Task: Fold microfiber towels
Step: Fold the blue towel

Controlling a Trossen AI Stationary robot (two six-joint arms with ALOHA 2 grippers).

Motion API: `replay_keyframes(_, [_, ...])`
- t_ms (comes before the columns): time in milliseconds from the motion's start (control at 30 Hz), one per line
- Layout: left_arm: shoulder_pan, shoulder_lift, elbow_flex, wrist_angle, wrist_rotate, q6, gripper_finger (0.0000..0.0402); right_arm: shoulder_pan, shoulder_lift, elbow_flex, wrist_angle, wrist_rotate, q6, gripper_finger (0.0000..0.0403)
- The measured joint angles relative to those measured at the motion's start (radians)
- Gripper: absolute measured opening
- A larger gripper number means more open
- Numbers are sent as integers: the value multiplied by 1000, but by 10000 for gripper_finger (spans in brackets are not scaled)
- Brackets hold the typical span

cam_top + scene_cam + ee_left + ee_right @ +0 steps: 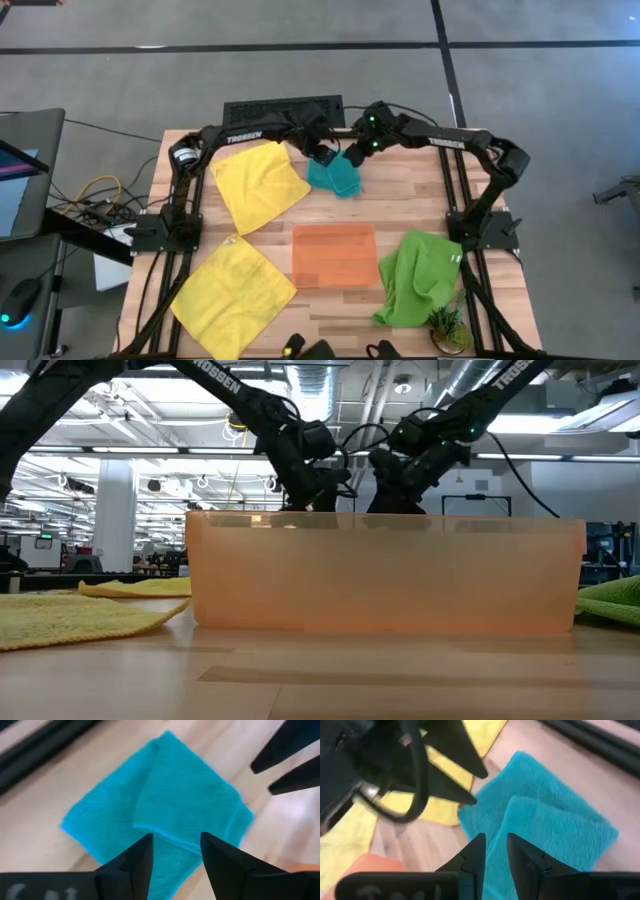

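A teal microfiber towel lies folded on the table's far middle, its upper layer resting on a wider lower layer. My left gripper hangs open well above its left part, with nothing between the fingers. My right gripper hovers over the towel's right part, fingers a narrow gap apart and nothing between them. In the high view the left gripper and the right gripper stand close together at the towel's far edge. Two yellow towels lie spread at the left. A lime green one lies crumpled at the right.
A deep orange bin lies in the table's middle, near side of the teal towel; in the low view the bin hides that towel. A small potted plant stands at the near right corner. A black box sits at the far edge.
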Motion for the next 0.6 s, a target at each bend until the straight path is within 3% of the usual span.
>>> replay_keyframes(333, [66,19,-50,43,64,-80,138,14,-133,0,-24,-2,-30,103])
replay_keyframes(600, [54,90,-50,94,97,-83,132,33,-211,0,-26,-1,-29,103])
